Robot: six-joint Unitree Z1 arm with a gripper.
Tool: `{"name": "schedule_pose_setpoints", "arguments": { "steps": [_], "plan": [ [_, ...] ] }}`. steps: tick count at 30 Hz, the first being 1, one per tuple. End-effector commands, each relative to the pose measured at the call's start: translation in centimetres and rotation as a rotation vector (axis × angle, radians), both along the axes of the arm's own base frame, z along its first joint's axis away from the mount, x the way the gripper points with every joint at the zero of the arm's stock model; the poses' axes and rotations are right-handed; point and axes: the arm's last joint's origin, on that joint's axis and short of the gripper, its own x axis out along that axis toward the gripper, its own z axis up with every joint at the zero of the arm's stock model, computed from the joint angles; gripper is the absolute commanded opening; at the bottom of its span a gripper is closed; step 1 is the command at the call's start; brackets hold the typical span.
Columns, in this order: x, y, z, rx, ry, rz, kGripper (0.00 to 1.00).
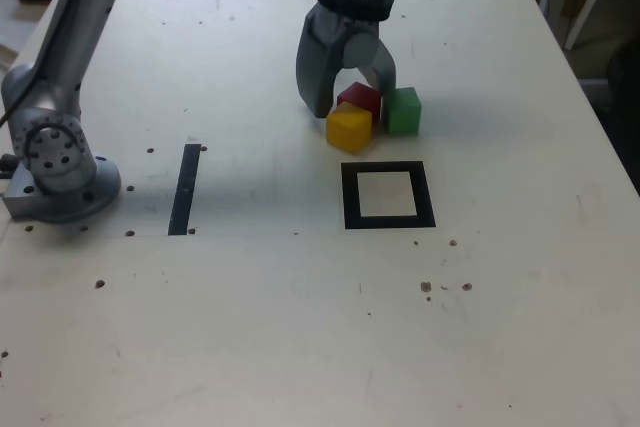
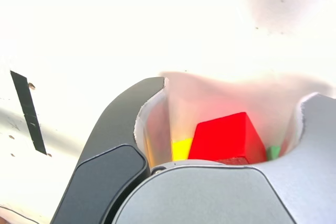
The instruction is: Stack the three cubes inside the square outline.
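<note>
Gripper jaws stand wide, straddling the red cube; yellow cube and green cube flank it, mostly hidden at the wrist. All 3 lie beyond the outline.

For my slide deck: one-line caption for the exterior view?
Open claw straddles the red cube, beside yellow cube and green cube, behind the empty square outline.

three cubes, one square outline, one tape strip, one hand
</note>
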Motion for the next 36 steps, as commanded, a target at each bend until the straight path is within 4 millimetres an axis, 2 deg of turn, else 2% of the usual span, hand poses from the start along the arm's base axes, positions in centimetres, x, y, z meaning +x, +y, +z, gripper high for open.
{"name": "schedule_pose_setpoints", "arguments": {
  "steps": [1,11,14,21,36],
  "plan": [
    [0.2,-0.1,-0.3,-0.006,0.006,-0.003,0.72],
    [0.5,-0.1,-0.5,-0.007,0.005,-0.008,0.41],
    [0.5,0.0,-0.4,-0.006,0.003,-0.011,0.36],
    [0.4,-0.1,0.0,0.002,-0.004,-0.016,0.34],
    [-1.1,-0.9,4.6,0.068,-0.072,-0.062,0.33]
  ]
}}
